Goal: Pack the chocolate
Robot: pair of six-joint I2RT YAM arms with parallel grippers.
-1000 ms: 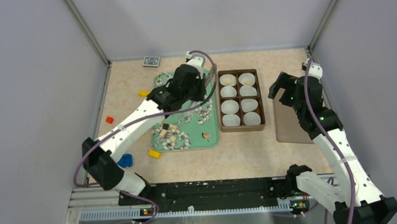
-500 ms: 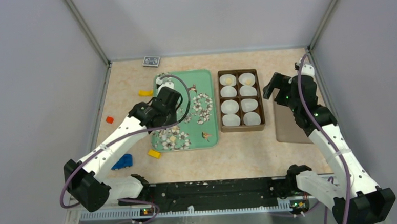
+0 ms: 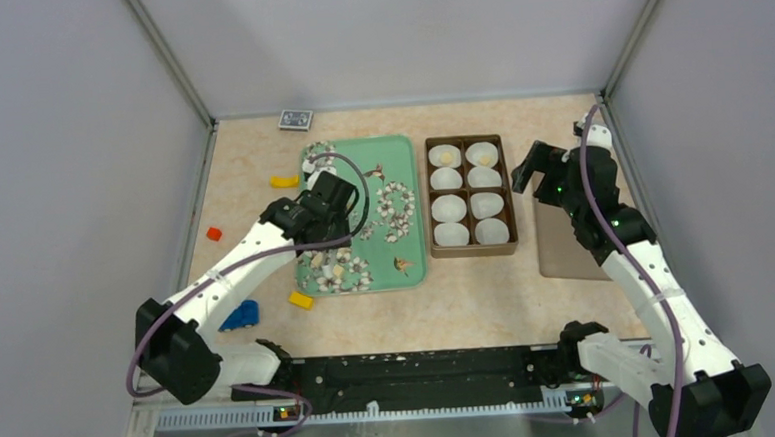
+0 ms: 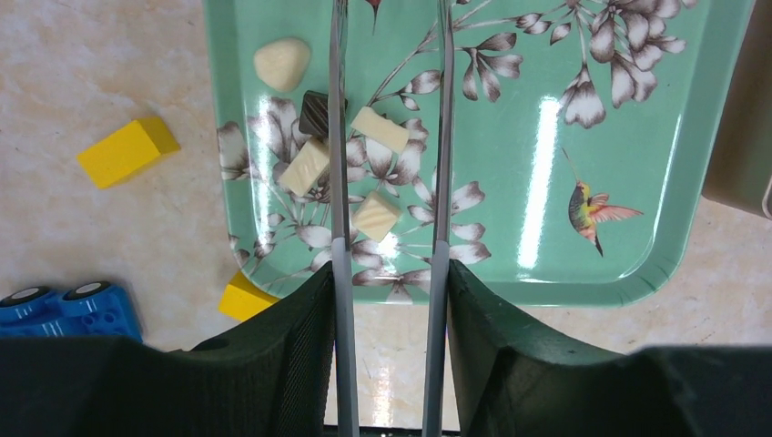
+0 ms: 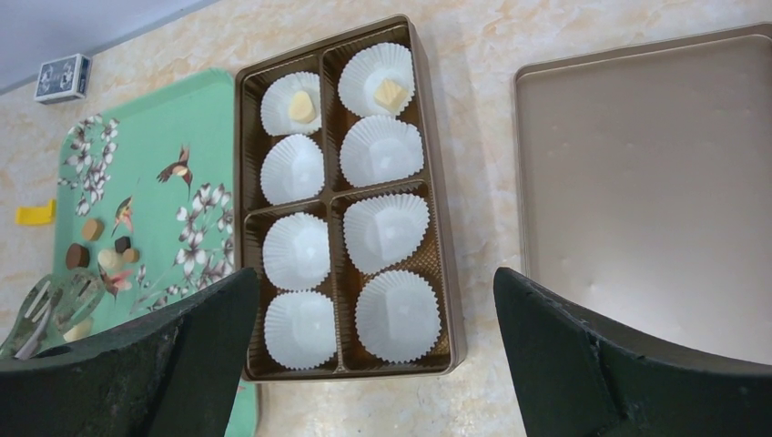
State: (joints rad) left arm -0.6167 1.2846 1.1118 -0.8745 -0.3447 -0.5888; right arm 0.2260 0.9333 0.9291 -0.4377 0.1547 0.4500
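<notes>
Several cream and one dark chocolate pieces (image 4: 376, 215) lie on the green flowered tray (image 3: 405, 157) near its front left corner (image 3: 331, 268). My left gripper (image 4: 390, 273) hovers above them (image 3: 316, 220), shut on metal tongs (image 4: 338, 182) whose two arms stand apart; two cream pieces lie between the arms. More tan and brown pieces (image 5: 91, 228) show further back on the tray. The brown box (image 3: 469, 196) holds white paper cups; the two far cups each hold a cream piece (image 5: 301, 106). My right gripper (image 5: 373, 364) is open and empty above the box's right side (image 3: 524, 171).
The box lid (image 3: 565, 239) lies right of the box. Yellow blocks (image 3: 281, 181) (image 3: 301, 300), a red block (image 3: 213, 233) and a blue toy car (image 3: 240, 313) lie left of the tray. A card deck (image 3: 296, 119) sits at the back.
My left arm has swung from the tray's far right side, beside the box, frontward and left to the tray's left half. The right arm shifted slightly.
</notes>
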